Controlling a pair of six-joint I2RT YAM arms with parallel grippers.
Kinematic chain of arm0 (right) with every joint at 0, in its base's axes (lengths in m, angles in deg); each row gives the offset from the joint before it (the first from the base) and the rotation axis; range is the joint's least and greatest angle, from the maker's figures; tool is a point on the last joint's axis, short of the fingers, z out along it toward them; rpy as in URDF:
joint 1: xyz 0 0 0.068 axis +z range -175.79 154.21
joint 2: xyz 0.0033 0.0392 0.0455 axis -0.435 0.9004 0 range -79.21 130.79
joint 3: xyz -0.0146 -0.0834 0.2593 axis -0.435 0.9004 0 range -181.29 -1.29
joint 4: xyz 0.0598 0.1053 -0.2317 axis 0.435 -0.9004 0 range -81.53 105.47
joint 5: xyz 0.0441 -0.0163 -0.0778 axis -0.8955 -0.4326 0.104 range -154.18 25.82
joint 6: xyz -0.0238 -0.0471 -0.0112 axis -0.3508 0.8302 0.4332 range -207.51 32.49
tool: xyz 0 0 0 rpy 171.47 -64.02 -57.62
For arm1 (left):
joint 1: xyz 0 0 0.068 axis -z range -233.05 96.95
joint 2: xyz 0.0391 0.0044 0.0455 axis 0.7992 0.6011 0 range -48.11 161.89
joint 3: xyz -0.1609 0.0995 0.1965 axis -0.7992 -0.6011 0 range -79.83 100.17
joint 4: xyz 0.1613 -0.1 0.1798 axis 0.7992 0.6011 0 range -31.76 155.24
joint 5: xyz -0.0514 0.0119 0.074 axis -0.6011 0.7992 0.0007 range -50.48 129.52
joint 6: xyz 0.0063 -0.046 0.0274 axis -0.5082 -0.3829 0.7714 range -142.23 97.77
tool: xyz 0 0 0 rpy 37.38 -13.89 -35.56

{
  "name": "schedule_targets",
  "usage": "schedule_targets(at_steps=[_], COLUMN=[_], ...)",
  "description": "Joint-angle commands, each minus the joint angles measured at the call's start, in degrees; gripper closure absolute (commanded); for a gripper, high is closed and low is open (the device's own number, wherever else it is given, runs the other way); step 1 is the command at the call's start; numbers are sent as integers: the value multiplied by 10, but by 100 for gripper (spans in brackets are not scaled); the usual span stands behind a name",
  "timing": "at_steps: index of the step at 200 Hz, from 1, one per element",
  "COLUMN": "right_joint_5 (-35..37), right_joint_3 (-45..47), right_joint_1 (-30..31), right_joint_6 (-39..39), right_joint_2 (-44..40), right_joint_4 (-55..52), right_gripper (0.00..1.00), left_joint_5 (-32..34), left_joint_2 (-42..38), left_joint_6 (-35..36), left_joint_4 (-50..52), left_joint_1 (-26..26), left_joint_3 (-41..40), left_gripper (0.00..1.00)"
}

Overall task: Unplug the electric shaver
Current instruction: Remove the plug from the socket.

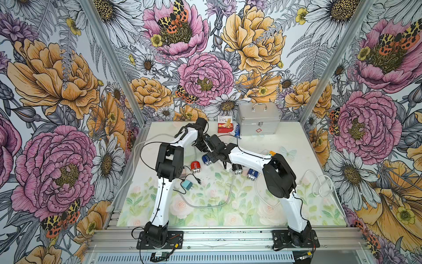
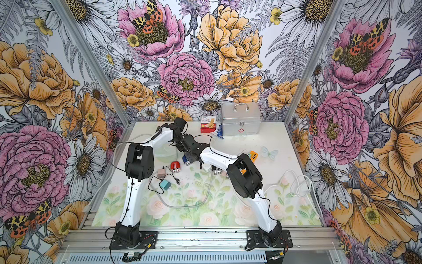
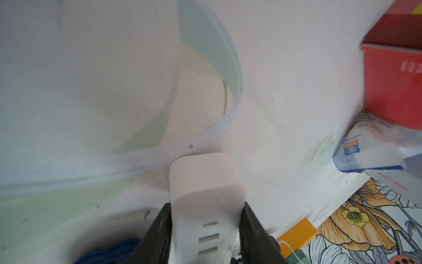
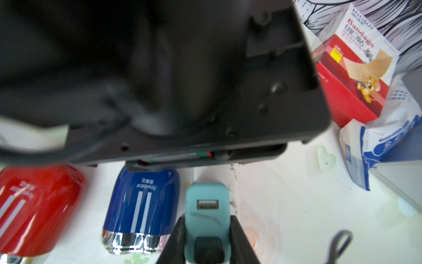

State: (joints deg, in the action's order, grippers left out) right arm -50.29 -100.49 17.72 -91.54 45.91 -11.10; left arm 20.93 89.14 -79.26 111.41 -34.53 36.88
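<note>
Between the fingers of the left claw [image 3: 206,209] sits a pale pink plug block [image 3: 205,178], clamped, which only that wrist view shows; both top views hide the grips. The right claw [image 4: 207,220] pinches a teal USB charger [image 4: 206,196]; the blue shaver [image 4: 141,205] lies on the desk [image 4: 285,205] just beside it, a red shaver [image 4: 34,205] farther out.

Silver metal case [image 1: 259,118] at back; red bandage box [image 1: 225,127] near it, blue-white packet [image 1: 237,130] between them. Orange block [image 2: 254,156] lies apart.
</note>
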Motion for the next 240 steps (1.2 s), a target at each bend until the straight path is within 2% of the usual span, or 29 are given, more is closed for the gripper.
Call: schedule_targets(at_steps=[1,19,36,54,70,89,103,120,140,158,177,206,224,240], right_joint_5=[-106,-176,-172,-78,17,81,95,25,-166,-220,-151,34,84,92], right_joint_3=[4,9,11,6,2,4,6,16,18,20,25,20,15,11], right_joint_1=[-37,-42,-17,16,38,41,36,3,-41,-35,1,50,56,55], right_joint_6=[-67,-86,-39,23,46,60,58,2,-80,-90,-37,33,58,67], right_joint_2=[-66,-70,-67,-60,-53,-51,-53,-70,-79,-78,-76,-63,-55,-56], right_joint_4=[42,41,42,39,39,40,39,39,39,39,38,39,40,39], right_gripper=[90,90,90,91,91,92,92,92,91,91,91,92,92,92], left_joint_5=[13,14,14,13,13,12,12,14,22,23,22,20,19,16], left_joint_2=[33,32,33,36,37,38,39,39,36,37,40,41,42,43], left_joint_6=[-12,-11,-11,-13,-14,-16,-16,-15,-14,-15,-18,-20,-20,-20], left_joint_4=[10,10,9,9,9,9,9,9,9,9,10,10,9,9], left_joint_1=[4,4,5,5,6,6,6,6,7,7,8,8,8,8], left_joint_3=[-11,-11,-9,-4,-5,-7,-6,-7,-8,-6,-2,-2,-3,-1], left_gripper=[76,76,76,76,76,76,76,77,77,76,77,77,77,77])
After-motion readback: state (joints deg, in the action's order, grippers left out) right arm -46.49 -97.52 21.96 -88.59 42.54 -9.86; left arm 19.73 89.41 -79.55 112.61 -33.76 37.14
